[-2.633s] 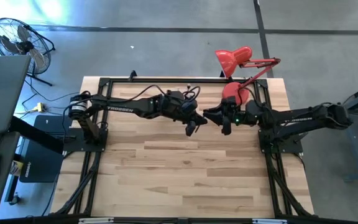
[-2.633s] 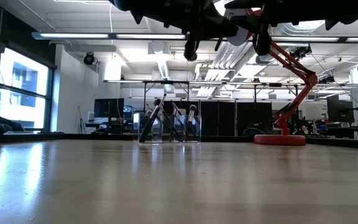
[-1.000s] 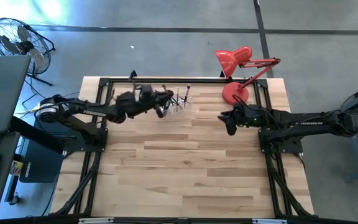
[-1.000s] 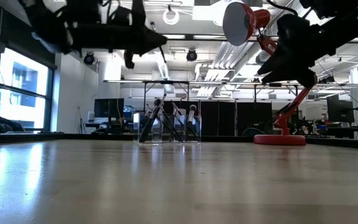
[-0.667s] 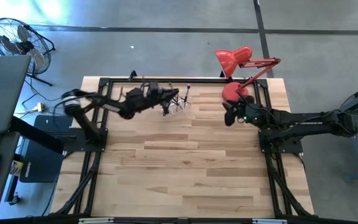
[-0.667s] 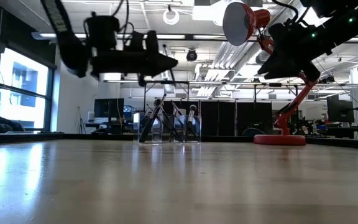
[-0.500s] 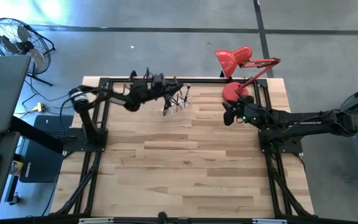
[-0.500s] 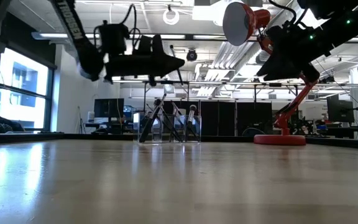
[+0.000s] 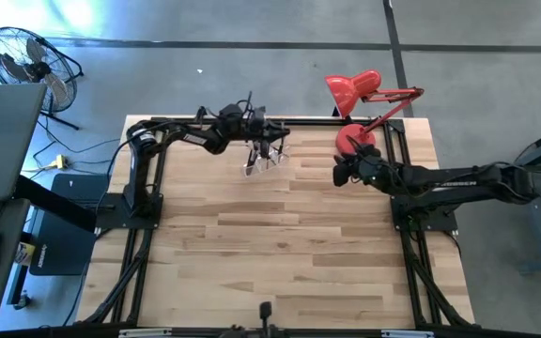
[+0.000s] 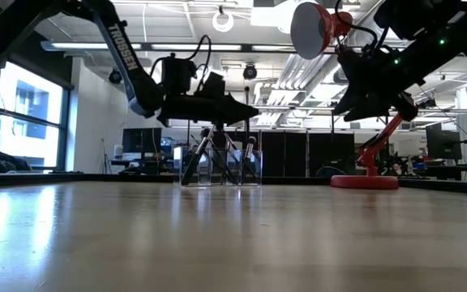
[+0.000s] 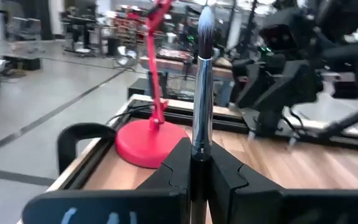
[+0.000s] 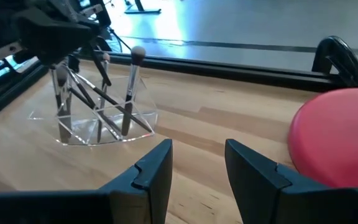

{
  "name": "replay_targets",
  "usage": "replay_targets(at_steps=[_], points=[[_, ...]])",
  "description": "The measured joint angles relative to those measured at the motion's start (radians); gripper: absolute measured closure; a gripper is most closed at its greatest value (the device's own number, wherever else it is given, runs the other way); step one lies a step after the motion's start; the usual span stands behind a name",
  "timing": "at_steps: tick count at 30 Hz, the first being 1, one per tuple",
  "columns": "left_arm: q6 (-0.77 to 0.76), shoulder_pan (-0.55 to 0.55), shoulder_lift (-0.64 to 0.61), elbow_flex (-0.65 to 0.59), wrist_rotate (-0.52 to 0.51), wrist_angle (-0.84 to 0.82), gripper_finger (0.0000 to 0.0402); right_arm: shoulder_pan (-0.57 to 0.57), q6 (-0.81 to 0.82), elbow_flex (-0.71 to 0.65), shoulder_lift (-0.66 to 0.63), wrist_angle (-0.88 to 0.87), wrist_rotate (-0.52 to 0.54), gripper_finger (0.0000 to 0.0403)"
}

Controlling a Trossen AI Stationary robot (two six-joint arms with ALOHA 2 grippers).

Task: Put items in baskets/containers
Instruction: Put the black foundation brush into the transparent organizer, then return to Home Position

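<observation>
A clear plastic holder (image 9: 266, 161) stands near the table's far edge, and several dark-handled makeup brushes lean inside it (image 12: 98, 118). My left gripper (image 9: 272, 141) hovers just above and beside the holder, pointing level toward the table's right, shut on one brush (image 11: 201, 93) that has a silvery ferrule. In the low view, my left gripper (image 10: 252, 112) hangs above the holder (image 10: 217, 169). My right gripper (image 12: 197, 162) waits open by the red lamp base, a little to the holder's right, with nothing between its fingers. My left gripper pinches the brush between its two fingers on the dark handle, right below the silvery ferrule (image 11: 197, 148). The ferrule and the bristle tip (image 11: 205, 22) stick out past the fingertips. The brush is lifted clear of the table and the holder. The handle's lower end is out of the left wrist view.
A red desk lamp stands at the far right; its round base (image 9: 355, 139) is beside my right gripper and its head (image 9: 352, 89) reaches past the far edge. A black frame rail runs along the far edge (image 12: 229, 65). Bare wooden tabletop (image 9: 280, 244) spreads toward the near edge.
My left gripper has carried the brush toward the table's far edge, sinking a little and rolling, until it is over the holder. It has stayed shut on the brush. My right gripper has sunk, shifted toward the table's right and turned clearly, and has stayed open.
</observation>
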Motion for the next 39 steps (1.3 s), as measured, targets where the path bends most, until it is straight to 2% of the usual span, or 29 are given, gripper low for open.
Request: replay_targets(at_steps=[3,8,11,17,26,31,35,39], points=[[0.041,0.0,0.001,0.021,0.037,-0.05,0.0385,0.0,0.001,0.0,0.011,0.001,0.001,0.0261],[0.081,0.0,0.002,0.039,0.028,-0.131,0.0384,0.0,0.001,0.0,0.012,0.0,0.014,0.0262],[0.08,0.0,0.002,0.047,-0.016,-0.164,0.0364,0.0,0.001,0.0,0.012,0.005,0.035,0.0262],[0.08,0.0,0.002,0.048,-0.032,-0.203,0.0329,0.0,-0.009,0.0,0.012,0.044,0.051,0.0263],[0.08,0.0,0.002,0.048,-0.038,-0.204,0.0324,0.0,-0.015,0.0,0.012,0.058,0.052,0.0263],[0.08,0.0,-0.001,0.047,-0.038,-0.106,0.0324,0.0,-0.015,0.0,0.012,0.058,0.051,0.0263],[0.081,0.0,-0.057,0.049,-0.042,-0.069,0.0329,0.0,-0.015,0.0,0.012,0.058,0.045,0.0263],[0.083,0.0,-0.118,0.047,-0.05,-0.108,0.0339,0.0,-0.021,0.0,0.012,0.058,0.044,0.0263]])
